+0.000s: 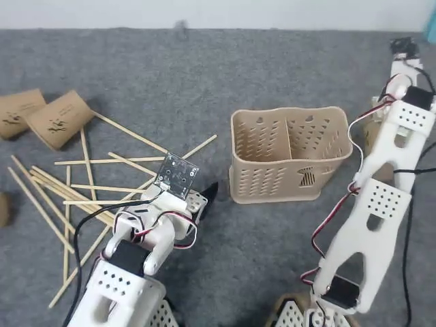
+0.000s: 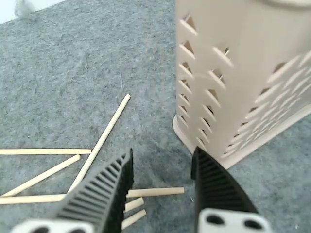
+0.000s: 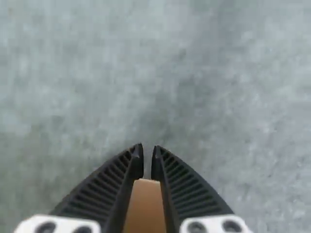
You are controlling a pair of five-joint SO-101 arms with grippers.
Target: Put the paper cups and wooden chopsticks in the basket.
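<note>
Hovering left gripper [image 2: 163,155] (agape), beside basket [image 2: 243,73]

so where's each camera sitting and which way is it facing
High view: fixed above the grey felt table, looking down on the beige perforated plastic basket, scattered wooden chopsticks and brown paper cups; left arm and right arm show.
Left wrist view: on the left arm, looking past its open left gripper at the basket's wall and chopsticks.
Right wrist view: on the right arm, facing the table past the right gripper, shut on a tan object.
Shared: high and left wrist views both show basket, chopsticks, left gripper.
</note>
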